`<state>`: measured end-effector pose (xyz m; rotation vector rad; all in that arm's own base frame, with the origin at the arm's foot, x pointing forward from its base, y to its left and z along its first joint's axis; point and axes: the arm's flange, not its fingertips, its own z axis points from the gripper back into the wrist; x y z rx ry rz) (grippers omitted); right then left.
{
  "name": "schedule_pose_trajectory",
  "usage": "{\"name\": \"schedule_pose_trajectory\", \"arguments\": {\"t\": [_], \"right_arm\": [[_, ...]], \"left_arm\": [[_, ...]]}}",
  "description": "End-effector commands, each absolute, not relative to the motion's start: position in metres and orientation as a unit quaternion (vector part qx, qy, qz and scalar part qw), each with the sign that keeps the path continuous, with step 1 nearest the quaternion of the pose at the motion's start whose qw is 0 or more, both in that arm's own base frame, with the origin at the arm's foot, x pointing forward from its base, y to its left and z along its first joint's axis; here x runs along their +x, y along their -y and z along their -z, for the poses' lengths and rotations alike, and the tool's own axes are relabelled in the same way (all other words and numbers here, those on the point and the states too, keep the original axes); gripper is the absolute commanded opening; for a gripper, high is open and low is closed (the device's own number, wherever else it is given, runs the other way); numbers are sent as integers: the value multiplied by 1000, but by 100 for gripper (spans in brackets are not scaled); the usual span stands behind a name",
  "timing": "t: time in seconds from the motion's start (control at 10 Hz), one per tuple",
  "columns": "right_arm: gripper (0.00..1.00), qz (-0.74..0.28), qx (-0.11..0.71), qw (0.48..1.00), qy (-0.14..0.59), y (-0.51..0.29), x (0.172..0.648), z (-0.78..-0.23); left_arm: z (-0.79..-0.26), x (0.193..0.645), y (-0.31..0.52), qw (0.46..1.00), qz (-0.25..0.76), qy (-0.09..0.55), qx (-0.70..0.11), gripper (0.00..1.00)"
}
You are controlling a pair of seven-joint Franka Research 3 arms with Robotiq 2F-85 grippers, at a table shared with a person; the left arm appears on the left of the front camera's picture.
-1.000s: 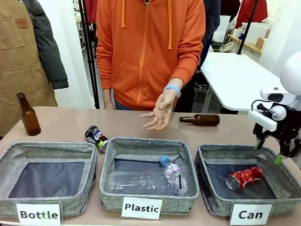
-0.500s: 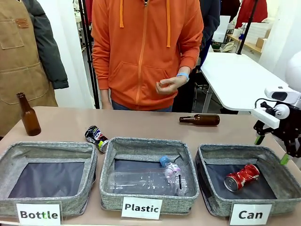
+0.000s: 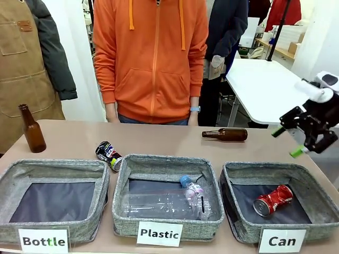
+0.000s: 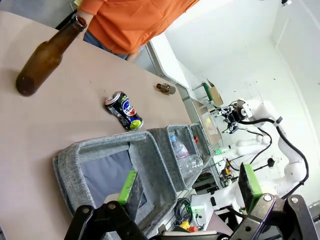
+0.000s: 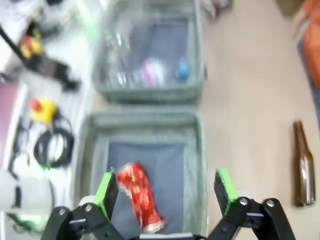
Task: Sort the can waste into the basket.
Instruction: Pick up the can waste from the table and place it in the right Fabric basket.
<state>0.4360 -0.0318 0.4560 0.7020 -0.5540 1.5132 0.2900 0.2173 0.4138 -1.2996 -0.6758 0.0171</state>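
- The person (image 3: 151,58) in the orange hoodie stood a second ago with one hand held out, palm up, over the far edge of the table. Now both arms hang down and the person has shifted slightly toward the left.
- The right gripper (image 3: 288,142) was low over the right rim of the basket with its fingers pointing down. It has since lifted and turned above the basket. It is tilted, with its jaws spread wide and nothing between them; its own blurred wrist view shows the same (image 5: 165,187).
- The red can (image 3: 273,199) lies on its side on the dark floor of the basket, about where it was before.
- The table (image 3: 69,140) carries three grey bins in a row along its near edge.
- The basket (image 3: 262,168) labelled "Can" is the rightmost of the three.
- The "Plastic" bin (image 3: 164,161) in the middle holds a clear bottle (image 3: 164,203), and the "Bottle" bin (image 3: 53,165) is on the left.
- The left gripper (image 4: 189,184) hangs to the left of the "Bottle" bin, fingers wide apart and empty.
- One brown bottle (image 3: 32,129) stands upright at far left, and another (image 3: 225,135) lies behind the basket.
- The dark can (image 3: 108,155) lies on the table behind the gap between the "Bottle" and "Plastic" bins. The "Plastic" bin sits between it and the basket.
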Motion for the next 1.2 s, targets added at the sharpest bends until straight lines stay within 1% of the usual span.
{"name": "schedule_pose_trajectory", "arguments": {"t": [0.0, 0.2, 0.3, 0.4, 0.5, 0.6, 0.8, 0.9, 1.0, 1.1], "right_arm": [[99, -604, 534, 547, 225, 43, 460, -444], [99, -500, 599, 612, 132, 49, 474, -418], [99, -453, 643, 615, 64, 44, 469, -408], [99, -417, 637, 647, 36, 47, 459, -404], [99, -392, 613, 684, 40, 58, 450, -409], [99, -491, 613, 610, 108, 49, 454, -383], [99, -491, 613, 610, 108, 49, 454, -383], [99, -449, 618, 640, 75, 55, 453, -382], [99, -433, 571, 691, 95, 42, 465, -380], [99, -373, 525, 754, 127, 36, 463, -390]], "left_arm": [[-416, 290, -217, 739, 0, 317, -595, 100], [-416, 290, -217, 739, 0, 317, -595, 100], [-416, 290, -217, 739, 0, 317, -595, 100], [-416, 290, -217, 739, 0, 317, -595, 100], [-416, 290, -217, 739, 0, 317, -595, 100], [-416, 290, -217, 739, 0, 317, -595, 100], [-416, 290, -217, 739, 0, 317, -595, 100], [-416, 290, -217, 739, 0, 317, -595, 100], [-416, 290, -217, 739, 0, 317, -595, 100], [-416, 290, -217, 739, 0, 317, -595, 100]]}}
